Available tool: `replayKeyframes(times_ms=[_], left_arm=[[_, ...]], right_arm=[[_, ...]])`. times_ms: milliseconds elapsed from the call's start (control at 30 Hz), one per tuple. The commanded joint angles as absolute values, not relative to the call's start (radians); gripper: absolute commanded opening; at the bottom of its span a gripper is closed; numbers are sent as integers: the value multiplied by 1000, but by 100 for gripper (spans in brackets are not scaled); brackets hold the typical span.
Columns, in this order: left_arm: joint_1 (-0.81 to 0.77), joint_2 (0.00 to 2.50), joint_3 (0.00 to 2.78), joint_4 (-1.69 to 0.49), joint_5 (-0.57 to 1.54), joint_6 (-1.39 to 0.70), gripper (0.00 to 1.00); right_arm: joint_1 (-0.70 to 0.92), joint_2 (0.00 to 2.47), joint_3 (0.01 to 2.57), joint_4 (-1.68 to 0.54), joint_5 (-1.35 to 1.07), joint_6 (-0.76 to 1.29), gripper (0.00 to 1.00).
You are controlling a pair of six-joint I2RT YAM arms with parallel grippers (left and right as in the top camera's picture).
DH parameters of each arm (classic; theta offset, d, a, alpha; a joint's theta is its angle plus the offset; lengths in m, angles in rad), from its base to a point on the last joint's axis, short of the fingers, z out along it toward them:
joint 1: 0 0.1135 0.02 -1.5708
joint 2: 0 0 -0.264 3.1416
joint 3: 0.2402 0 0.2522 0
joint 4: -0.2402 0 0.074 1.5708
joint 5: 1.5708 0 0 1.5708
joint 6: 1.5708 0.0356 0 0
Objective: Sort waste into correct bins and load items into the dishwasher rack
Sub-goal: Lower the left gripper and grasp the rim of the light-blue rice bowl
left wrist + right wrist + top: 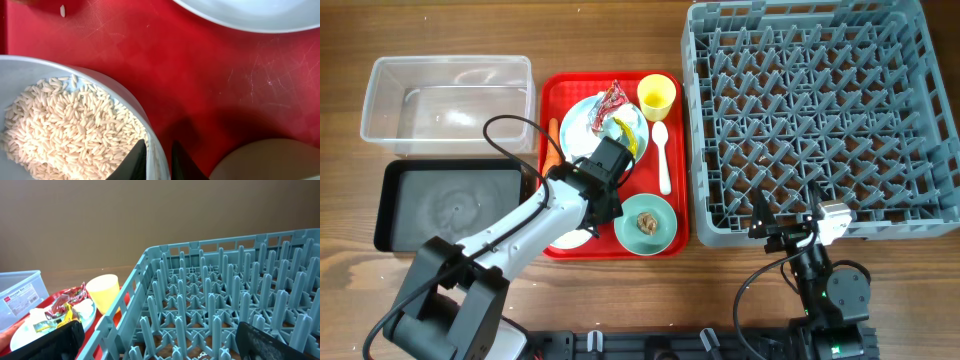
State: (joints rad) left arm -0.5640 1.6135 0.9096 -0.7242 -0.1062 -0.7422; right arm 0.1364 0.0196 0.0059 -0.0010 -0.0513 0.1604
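My left gripper (592,218) (159,162) is shut on the rim of the light blue bowl (107,87), one finger (131,162) inside among the white rice grains (65,120) and the other outside. In the overhead view my arm covers most of this bowl (568,240). The pale green bowl (645,223) holds a brown lump (647,222). Red-silver and yellow wrappers (613,105) lie on the pale blue plate (580,125). The yellow cup (657,96), white spoon (662,155) and carrot (552,145) are on the red tray (677,190). My right gripper (790,232) (162,345) is open at the dishwasher rack (820,120).
The clear tub (448,100) and the black tray (450,205) stand left of the red tray. A single rice grain (62,10) lies on the red tray. The rack's near wall (125,305) is below my right gripper.
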Motion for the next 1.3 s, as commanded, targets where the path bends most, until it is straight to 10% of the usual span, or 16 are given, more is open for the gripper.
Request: replayKeyframes(times_ms=[0, 1267], left_arm=[[-568, 1624, 901, -721, -102, -741, 17], [-567, 1584, 930, -790, -94, -593, 4]], right_arm=[[137, 18, 5, 2, -46, 159, 100], [137, 18, 5, 2, -46, 159, 100]])
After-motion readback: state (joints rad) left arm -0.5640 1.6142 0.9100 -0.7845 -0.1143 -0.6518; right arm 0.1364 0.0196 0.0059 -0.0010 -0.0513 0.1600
